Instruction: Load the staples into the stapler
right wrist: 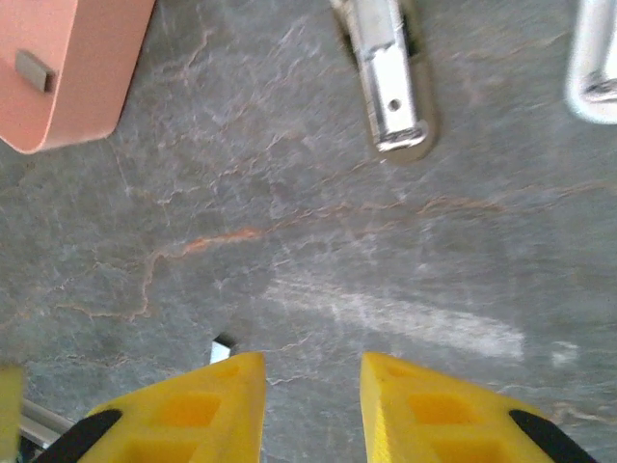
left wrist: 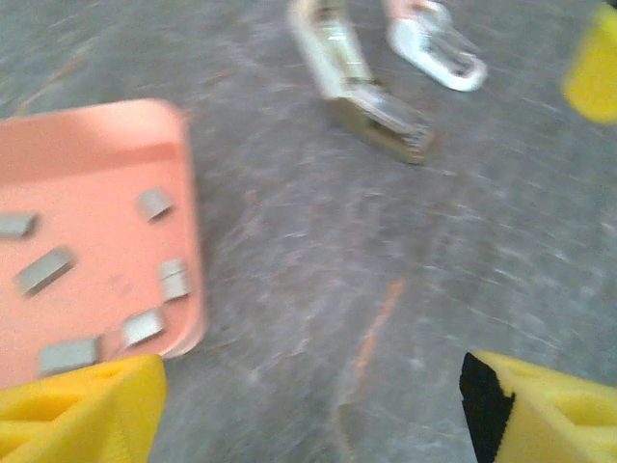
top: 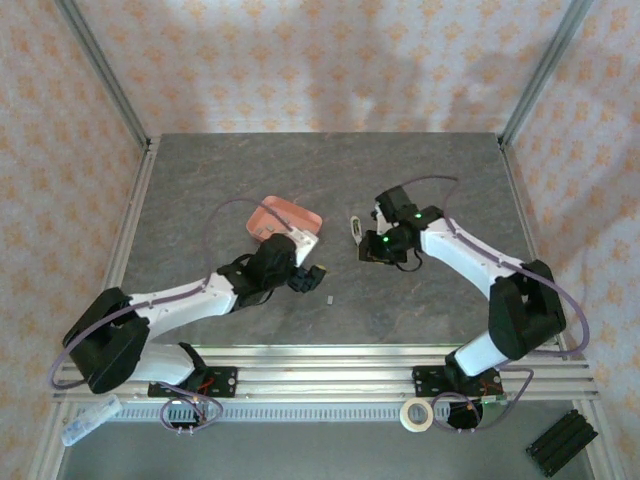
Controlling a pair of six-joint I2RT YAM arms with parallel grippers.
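**Item 1: left arm.** Reaches low, sharply bent at the elbow, toward the salmon-pink tray (top: 285, 218); the wrist sits at the tray's near edge. The left gripper (top: 318, 272) is just off the tray's near right corner, over bare table (top: 200, 180). In the left wrist view the yellow fingers (left wrist: 82, 410) are spread wide with nothing between them.

**Item 2: right arm.** Folded, with the elbow raised well to the right of the tray and the forearm angled back toward it. Two green lights glow at the wrist. The right gripper (top: 370, 250) hangs right of the tray. In the right wrist view its fingers (right wrist: 212, 410) are parted by a narrow gap and hold nothing; table surface shows through the gap.

**Item 3: staples (left wrist: 43, 270).** Several short grey strips lie scattered flat inside the tray. One small pale piece (top: 331, 297) lies on the table, nearer than the tray's right corner.

**Item 4: stapler (top: 355, 228).** Lies on the table just right of the tray, not touching it, hinged open, with the metal channel (left wrist: 366, 92) apart from the white part (left wrist: 439, 48).

**Markings.** Any lettering on the stapler is too blurred to read.
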